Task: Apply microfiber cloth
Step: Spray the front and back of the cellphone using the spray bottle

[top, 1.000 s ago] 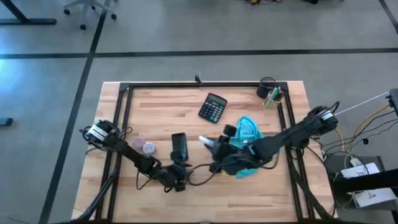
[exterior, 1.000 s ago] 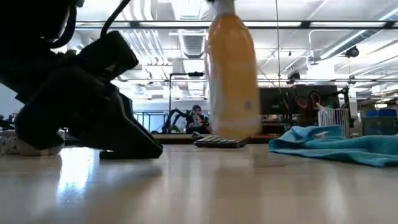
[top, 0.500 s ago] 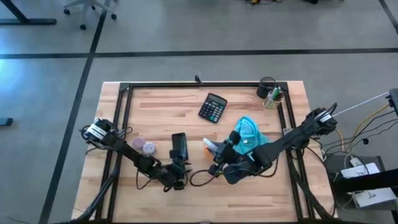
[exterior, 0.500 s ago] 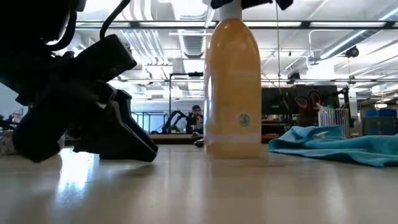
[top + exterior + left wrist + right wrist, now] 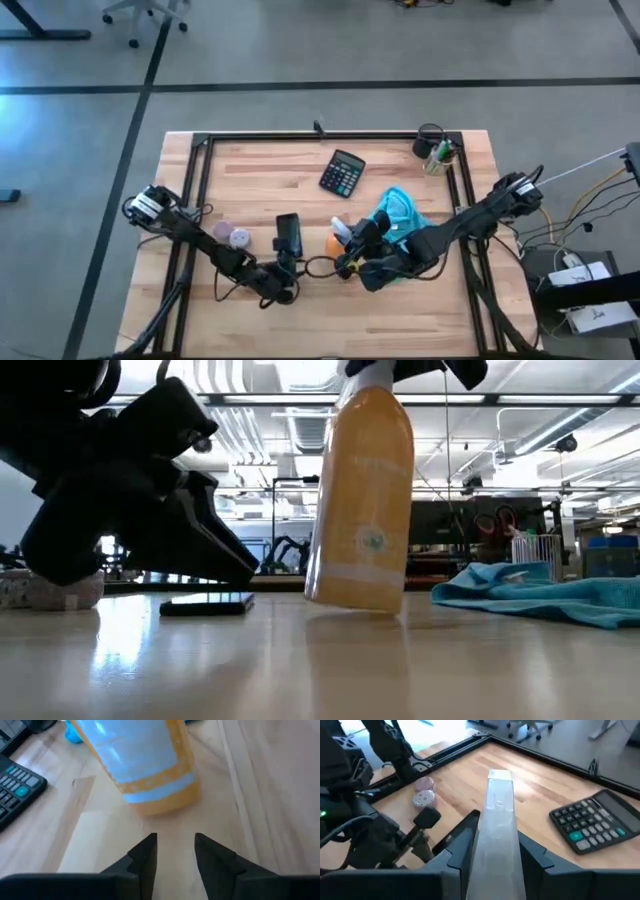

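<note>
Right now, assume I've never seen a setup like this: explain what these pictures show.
Two dark robot arms work at a wooden table. One picture looks down from above, one looks level across the tabletop, and two come from cameras on the wrists.

The right gripper holds an orange spray bottle by its top, fingers closed on it; the bottle tilts. The left gripper waits near the bottle with its fingers open.

Also on the table: a turquoise microfiber cloth partly under the right arm, a black calculator, a flat black object, two small round items and a cup of pens.
</note>
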Robot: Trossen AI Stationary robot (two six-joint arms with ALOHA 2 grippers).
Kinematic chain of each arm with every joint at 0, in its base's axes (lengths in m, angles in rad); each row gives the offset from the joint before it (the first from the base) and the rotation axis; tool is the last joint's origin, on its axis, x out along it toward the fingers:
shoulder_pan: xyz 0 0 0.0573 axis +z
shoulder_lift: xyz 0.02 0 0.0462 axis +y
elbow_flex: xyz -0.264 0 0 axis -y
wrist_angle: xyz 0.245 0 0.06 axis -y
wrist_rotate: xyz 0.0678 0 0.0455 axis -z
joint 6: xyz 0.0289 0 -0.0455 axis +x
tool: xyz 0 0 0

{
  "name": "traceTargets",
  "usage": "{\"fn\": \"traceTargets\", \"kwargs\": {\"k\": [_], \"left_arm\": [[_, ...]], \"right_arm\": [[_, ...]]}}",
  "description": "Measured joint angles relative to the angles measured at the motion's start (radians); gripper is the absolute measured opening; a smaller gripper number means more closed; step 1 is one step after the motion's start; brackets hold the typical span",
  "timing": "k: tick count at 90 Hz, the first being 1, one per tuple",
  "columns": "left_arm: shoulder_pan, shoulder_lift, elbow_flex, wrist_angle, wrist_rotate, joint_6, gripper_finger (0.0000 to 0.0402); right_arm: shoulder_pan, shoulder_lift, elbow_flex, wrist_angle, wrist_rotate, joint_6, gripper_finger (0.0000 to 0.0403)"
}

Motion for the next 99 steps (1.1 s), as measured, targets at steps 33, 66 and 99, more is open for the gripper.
{"fn": "traceTargets", "kwargs": {"k": [33,66,99], "left_arm": [[-0.006,0.0,0.0,-0.001,0.009,-0.064,0.011],[-0.016,0.0,0.0,0.003,0.011,-0.159,0.0123],[-0.019,0.0,0.0,0.002,0.011,-0.166,0.014]], "right_arm": [[-0.016,0.0,0.007,-0.003,-0.034,-0.008,0.0095],[-0.023,0.001,0.007,-0.005,-0.04,-0.039,0.0127],[-0.027,0.004,0.012,-0.009,-0.068,-0.079,0.0182]]}}
